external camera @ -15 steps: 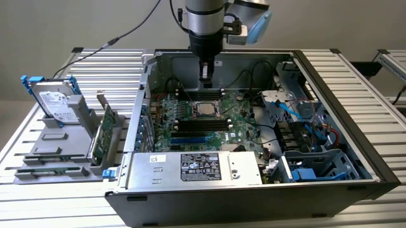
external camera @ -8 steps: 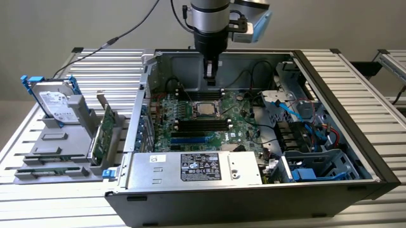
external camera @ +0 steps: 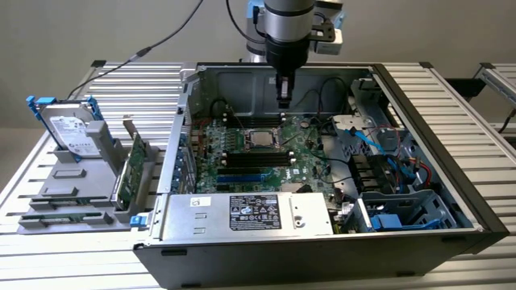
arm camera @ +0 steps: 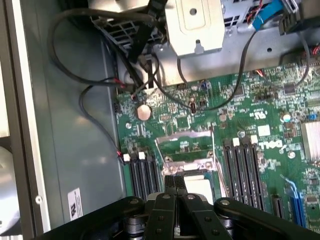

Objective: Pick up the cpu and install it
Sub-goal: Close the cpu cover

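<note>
The cpu (external camera: pixel 260 136) is a small silver square lying flat in the socket on the green motherboard (external camera: pixel 241 172) inside the open computer case (external camera: pixel 475 211). My gripper (external camera: pixel 283 101) hangs above the board, just beyond the socket, with its black fingers shut and nothing visible between them. In the wrist view the shut gripper (arm camera: pixel 176 184) sits right beside the pale top of the cpu (arm camera: pixel 202 187). The socket's metal load frame (arm camera: pixel 185 145) stands open behind it. Part of the chip is hidden by the fingers.
Black memory slots (external camera: pixel 258 158) run beside the socket, and a silver power supply (external camera: pixel 250 211) fills the case's near side. Blue cables (external camera: pixel 379 145) and a drive cage (external camera: pixel 403 211) crowd the exterior view's right. A hard drive (external camera: pixel 69 130) and green cards (external camera: pixel 129 169) stand in a grey holder at the exterior view's left.
</note>
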### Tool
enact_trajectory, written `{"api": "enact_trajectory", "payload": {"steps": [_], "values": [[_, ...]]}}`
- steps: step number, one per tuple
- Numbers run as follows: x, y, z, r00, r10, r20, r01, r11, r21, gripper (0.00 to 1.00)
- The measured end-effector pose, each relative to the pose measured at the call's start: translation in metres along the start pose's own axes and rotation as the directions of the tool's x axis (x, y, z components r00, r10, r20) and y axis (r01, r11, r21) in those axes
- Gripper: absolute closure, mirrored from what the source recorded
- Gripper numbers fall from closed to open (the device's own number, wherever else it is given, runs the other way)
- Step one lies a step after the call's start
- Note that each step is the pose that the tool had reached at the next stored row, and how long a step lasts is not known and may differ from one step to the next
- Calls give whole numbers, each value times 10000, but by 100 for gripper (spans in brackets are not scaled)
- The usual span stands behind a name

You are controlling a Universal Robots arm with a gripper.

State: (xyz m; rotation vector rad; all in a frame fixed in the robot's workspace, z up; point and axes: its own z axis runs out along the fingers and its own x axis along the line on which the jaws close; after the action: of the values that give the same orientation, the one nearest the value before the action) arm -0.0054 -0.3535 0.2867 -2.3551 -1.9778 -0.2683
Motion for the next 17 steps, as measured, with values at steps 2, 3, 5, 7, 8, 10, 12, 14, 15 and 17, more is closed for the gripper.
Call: {"api": "enact_trajectory", "payload": {"steps": [2, 3, 5, 7, 8, 10, 12, 14, 15, 17], "values": [[5, 92, 7, 10000, 1, -21, -1, 10000, 4, 89], [7, 137, 11, 10000, 1, -29, -1, 10000, 5, 89], [7, 221, 17, 10000, -4, -34, 4, 10000, 7, 89], [2, 282, 21, 10000, -17, -36, 18, 10000, 9, 89], [-3, 305, 24, 10000, -24, -36, 24, 10000, 11, 89], [-12, 345, 36, 10000, -44, -39, 44, 10000, 14, 89], [-18, 377, 55, 10000, -73, -40, 73, 10000, 16, 89], [-22, 403, 82, 9999, -109, -41, 109, 9999, 12, 89], [-23, 416, 96, 9999, -129, -42, 129, 9999, 10, 89], [-26, 443, 126, 9998, -172, -41, 172, 9999, 9, 89]]}}
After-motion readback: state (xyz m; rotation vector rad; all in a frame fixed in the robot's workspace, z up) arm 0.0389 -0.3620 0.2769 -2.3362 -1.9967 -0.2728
